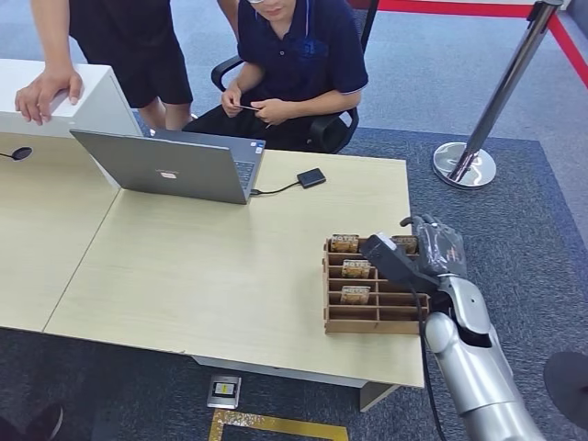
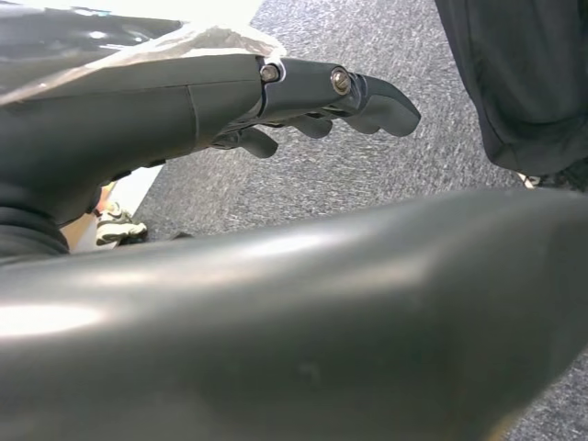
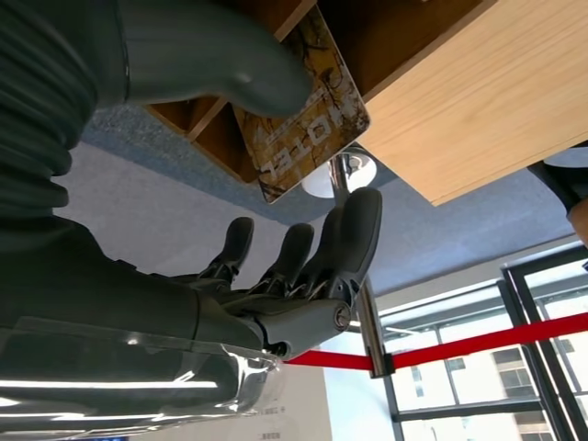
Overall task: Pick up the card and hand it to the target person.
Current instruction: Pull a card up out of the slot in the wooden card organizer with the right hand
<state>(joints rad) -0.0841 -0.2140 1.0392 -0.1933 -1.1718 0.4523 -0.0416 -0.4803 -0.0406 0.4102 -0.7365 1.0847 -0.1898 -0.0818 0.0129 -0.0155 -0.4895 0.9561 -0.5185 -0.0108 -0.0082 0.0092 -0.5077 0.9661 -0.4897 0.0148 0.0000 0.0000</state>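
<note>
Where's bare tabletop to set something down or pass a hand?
Free: the wide patch of table between the laptop and card rack; also behind the rack, right of the small black device. Crowded: the rack, where the right robot hand works.

The pale wood-grain laminate desk (image 1: 229, 266) looks smooth and matt. On it, the brown slotted cardboard tray (image 1: 374, 317) is dull. The glossy printed card (image 3: 305, 110) gleams beside the smooth grey plastic right robot hand (image 3: 277, 285).

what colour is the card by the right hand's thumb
Tan-yellow card with dark crackle lines and pale lettering; the right wrist view shows it best.
</note>
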